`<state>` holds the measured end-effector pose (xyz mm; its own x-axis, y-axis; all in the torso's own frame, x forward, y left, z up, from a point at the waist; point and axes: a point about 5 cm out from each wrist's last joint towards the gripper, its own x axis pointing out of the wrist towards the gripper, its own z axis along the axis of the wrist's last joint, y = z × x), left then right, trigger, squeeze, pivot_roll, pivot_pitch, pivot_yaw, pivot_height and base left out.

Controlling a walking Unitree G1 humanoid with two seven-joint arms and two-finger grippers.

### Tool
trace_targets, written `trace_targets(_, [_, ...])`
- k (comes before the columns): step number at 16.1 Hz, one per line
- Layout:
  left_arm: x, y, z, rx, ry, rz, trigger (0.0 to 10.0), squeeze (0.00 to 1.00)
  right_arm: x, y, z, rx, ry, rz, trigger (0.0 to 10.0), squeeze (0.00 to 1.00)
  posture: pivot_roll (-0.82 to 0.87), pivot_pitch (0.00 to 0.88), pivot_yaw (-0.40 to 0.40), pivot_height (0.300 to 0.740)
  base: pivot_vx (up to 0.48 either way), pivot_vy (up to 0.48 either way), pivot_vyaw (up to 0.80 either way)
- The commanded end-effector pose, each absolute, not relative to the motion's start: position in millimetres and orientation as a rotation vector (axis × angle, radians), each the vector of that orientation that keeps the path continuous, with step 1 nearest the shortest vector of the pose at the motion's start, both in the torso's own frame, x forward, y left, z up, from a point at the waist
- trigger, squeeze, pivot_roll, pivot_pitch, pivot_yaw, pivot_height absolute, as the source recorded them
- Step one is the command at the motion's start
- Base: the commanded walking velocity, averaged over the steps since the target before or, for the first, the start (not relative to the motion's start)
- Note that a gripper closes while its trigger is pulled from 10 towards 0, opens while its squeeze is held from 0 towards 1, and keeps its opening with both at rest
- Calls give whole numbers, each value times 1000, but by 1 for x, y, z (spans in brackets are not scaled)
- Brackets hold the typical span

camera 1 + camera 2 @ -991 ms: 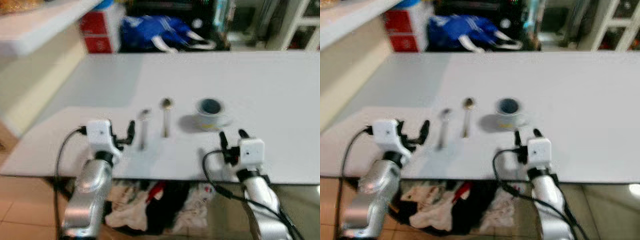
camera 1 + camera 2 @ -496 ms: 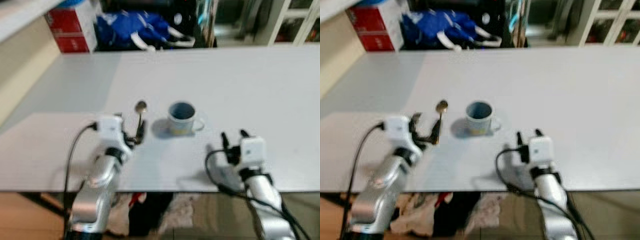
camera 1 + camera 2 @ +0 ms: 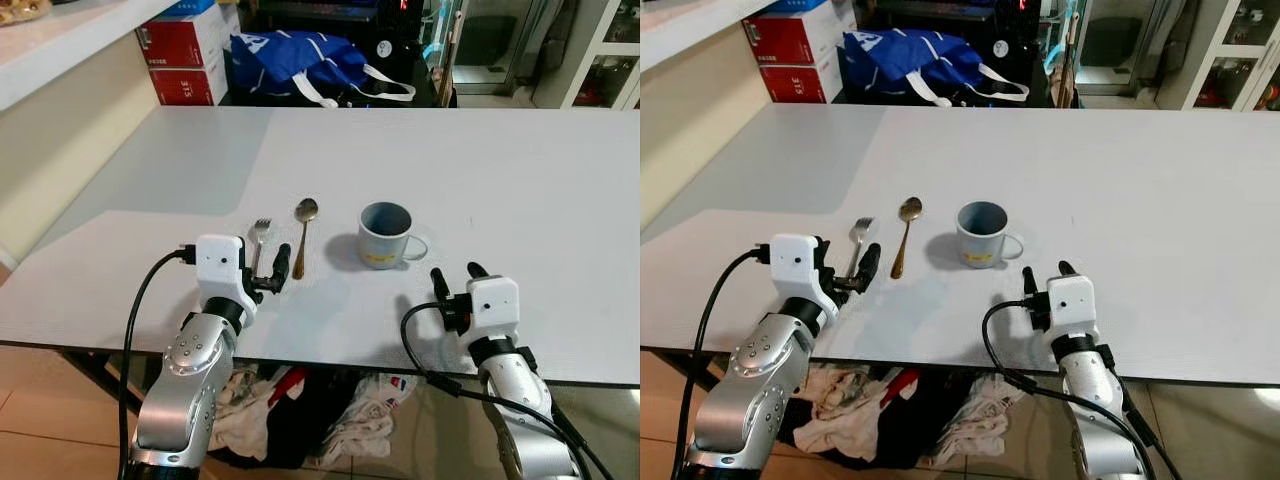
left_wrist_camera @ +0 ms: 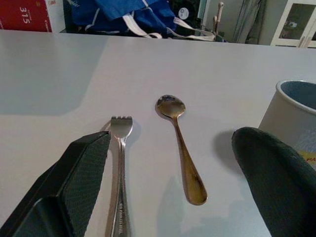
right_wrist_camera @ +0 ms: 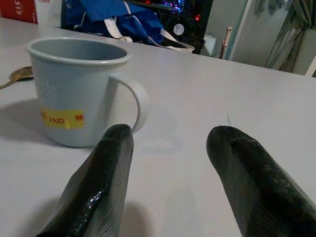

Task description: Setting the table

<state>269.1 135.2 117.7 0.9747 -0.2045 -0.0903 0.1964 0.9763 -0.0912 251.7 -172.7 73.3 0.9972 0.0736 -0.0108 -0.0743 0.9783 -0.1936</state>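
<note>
- A wide white table (image 3: 520,180) stretches ahead of both grippers, its near edge just beneath them.
- A blue bag (image 3: 300,62) with white straps sits beyond the table's far edge, with 2 red boxes (image 3: 190,55) beside it.
- The left gripper (image 3: 272,272) hovers low over the table near the front edge, its 2 black fingers (image 4: 84,173) spread wide and holding nothing.
- The right gripper (image 3: 455,285) rests low near the front edge too, its 2 fingers (image 5: 106,168) spread apart and empty.
- A grey mug (image 3: 384,234) stands upright just ahead of the right fingers, handle turned toward them, a yellow sticker on its side.
- A silver fork (image 4: 118,173) lies flat, its handle running just beside the left gripper's outer finger.
- A bronze spoon (image 4: 180,148) lies between the left fingers' tips, parallel to the fork.
</note>
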Motion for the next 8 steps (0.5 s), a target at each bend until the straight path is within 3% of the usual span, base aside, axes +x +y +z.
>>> trace_targets(1, [270, 134, 118, -74, 110, -223, 10000, 1000, 254, -171, 74, -189, 6, 82, 10000, 0, -120, 0, 65, 731, 0, 0, 0])
trace_targets(2, [271, 134, 118, -71, 108, -230, 10000, 1000, 254, -171, 73, -190, 7, 83, 10000, 0, -120, 0, 66, 731, 0, 0, 0])
trace_targets(3, [271, 133, 119, -70, 97, -240, 0, 0, 254, -171, 74, -191, 6, 83, 10000, 0, -122, 0, 66, 731, 0, 0, 0])
trace_targets(8, [282, 133, 117, -13, 128, -251, 0, 0, 254, -171, 75, -195, 2, 82, 10000, 0, -128, 0, 65, 731, 0, 0, 0])
